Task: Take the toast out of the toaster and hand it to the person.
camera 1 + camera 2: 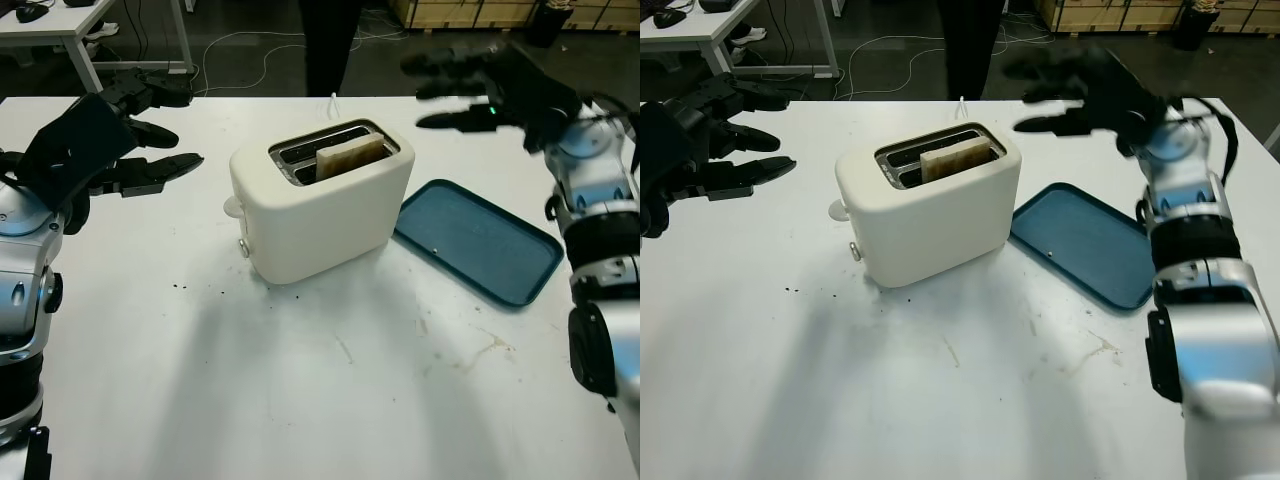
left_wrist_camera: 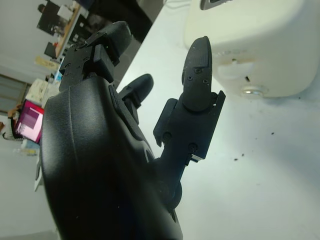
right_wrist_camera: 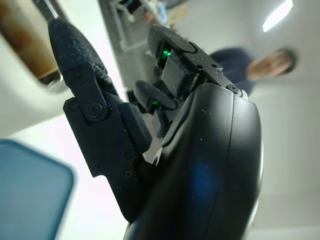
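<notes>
The toast (image 1: 350, 156) is seen standing in a slot of the toaster (image 1: 318, 203) on the bench (image 1: 300, 380). The left hand (image 1: 120, 150) is held open left of the toaster, the right hand (image 1: 480, 90) open to its right, above a tray (image 1: 480, 242).

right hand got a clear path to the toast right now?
Probably yes. The right hand is open, raised beside the toaster, and the toast sticks up from its slot with nothing between them.

white counter (image 1: 300, 390) | cream toaster (image 1: 320, 215) sits mid-counter | blue tray (image 1: 478, 240) just right of it | few dark crumbs (image 1: 180, 287) up front
</notes>
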Robot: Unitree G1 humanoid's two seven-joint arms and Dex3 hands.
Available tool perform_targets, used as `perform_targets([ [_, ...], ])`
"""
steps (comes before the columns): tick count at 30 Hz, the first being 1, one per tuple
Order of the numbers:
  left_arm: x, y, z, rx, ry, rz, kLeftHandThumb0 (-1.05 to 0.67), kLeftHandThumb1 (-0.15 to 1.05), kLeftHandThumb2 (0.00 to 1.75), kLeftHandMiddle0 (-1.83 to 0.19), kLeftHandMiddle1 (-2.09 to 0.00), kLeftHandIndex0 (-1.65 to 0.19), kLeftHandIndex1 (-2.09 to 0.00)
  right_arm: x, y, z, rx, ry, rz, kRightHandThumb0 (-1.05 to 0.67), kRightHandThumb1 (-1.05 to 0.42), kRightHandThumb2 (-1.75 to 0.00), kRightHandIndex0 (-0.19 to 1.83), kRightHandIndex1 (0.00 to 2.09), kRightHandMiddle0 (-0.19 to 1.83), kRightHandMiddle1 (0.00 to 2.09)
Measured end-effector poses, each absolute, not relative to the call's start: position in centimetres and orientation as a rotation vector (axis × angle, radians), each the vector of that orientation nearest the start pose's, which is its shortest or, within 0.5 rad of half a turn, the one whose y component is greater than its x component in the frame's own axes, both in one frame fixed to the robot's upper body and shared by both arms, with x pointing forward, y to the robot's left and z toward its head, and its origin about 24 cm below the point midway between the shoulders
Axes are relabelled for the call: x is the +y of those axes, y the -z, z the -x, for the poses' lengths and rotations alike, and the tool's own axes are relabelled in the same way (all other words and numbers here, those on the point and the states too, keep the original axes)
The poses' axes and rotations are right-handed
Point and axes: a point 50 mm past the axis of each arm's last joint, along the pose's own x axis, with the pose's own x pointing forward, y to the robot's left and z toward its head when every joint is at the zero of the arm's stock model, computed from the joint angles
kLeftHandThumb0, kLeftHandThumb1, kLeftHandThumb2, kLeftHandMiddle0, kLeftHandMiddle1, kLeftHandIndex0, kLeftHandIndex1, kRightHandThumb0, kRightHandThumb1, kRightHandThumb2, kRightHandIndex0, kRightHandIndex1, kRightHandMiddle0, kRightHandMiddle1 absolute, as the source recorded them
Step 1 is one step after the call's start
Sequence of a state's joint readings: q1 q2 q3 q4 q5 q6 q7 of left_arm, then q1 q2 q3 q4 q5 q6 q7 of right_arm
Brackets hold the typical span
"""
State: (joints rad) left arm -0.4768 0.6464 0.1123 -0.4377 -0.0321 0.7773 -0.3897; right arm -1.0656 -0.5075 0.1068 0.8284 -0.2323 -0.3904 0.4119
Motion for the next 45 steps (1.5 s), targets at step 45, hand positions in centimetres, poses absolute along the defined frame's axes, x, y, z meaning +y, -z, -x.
perform_targets([
  [45,21.7,-23.3,-28.4,-0.086,0.172,-0.568,-0.36,0.77,0.38,0.00,-1.07,0.00,-0.85,-10.7,-22.3,-39.7,-0.509,-0.644,1.324,-0.37,-0.63,0.00,0.74,0.90,1.03,0.03],
])
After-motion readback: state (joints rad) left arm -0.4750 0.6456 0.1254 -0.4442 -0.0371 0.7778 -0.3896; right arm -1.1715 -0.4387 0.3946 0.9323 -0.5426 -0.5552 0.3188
